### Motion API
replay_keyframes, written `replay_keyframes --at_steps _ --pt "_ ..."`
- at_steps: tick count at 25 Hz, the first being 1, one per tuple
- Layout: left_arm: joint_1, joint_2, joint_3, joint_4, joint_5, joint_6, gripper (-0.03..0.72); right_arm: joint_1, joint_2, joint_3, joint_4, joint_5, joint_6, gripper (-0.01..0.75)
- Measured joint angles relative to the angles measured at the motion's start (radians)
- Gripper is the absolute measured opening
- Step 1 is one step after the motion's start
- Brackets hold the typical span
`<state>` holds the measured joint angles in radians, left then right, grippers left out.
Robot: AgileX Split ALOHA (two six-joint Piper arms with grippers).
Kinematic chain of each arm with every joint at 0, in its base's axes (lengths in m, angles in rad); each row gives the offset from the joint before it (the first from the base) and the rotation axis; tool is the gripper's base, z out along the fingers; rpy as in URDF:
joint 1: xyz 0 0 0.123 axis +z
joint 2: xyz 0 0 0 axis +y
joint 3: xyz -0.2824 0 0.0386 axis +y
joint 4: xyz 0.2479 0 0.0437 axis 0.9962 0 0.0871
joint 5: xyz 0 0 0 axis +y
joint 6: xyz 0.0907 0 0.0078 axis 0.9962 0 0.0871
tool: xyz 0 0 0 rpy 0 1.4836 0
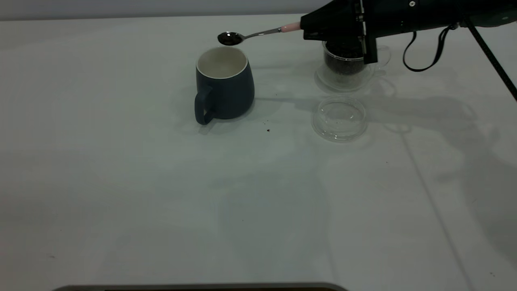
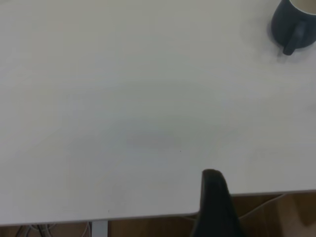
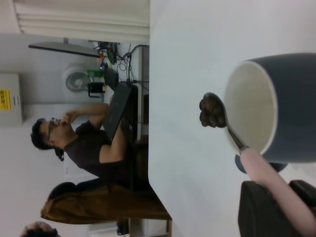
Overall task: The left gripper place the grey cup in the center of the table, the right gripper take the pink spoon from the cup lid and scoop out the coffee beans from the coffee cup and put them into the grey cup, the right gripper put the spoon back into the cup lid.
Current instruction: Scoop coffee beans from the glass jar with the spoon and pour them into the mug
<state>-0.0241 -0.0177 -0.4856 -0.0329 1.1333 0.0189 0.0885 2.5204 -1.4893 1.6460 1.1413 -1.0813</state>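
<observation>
The grey cup [image 1: 224, 85] stands upright mid-table, handle toward the front; it also shows in the left wrist view [image 2: 294, 22] and the right wrist view [image 3: 281, 106]. My right gripper [image 1: 319, 26] [image 3: 284, 207] is shut on the pink spoon's handle [image 1: 291, 27] [image 3: 269, 182]. The spoon bowl [image 1: 230, 38] holds coffee beans [image 3: 212, 111] and hovers above the grey cup's mouth. The coffee cup [image 1: 347, 68], with beans inside, is partly hidden behind the gripper. The cup lid [image 1: 339, 118] lies empty in front of it. My left gripper [image 2: 237, 197] is open by the table edge, far from the cup.
A loose dark speck [image 1: 268, 130] lies on the table [image 1: 121, 182] between the grey cup and the lid. A cable [image 1: 424, 52] dangles from the right arm. A seated person [image 3: 74, 138] is beyond the table's edge.
</observation>
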Motion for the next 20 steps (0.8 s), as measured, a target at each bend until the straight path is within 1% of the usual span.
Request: replay_keyframes --at_steps 5,9,17,20 --pt "0.000 0.000 0.000 0.000 0.000 0.000 0.565 0.032 0.001 0.000 0.062 -0.046 -0.102 0.114" --pt "0.000 0.000 0.000 0.000 0.000 0.000 0.565 0.046 0.025 0.000 0.111 -0.050 -0.216 0.114" --pt "0.000 0.000 0.000 0.000 0.000 0.000 0.565 0.050 0.038 0.000 0.114 -0.045 -0.601 0.114" --pt "0.000 0.000 0.000 0.000 0.000 0.000 0.565 0.050 0.038 0.000 0.102 -0.044 -0.691 0.114"
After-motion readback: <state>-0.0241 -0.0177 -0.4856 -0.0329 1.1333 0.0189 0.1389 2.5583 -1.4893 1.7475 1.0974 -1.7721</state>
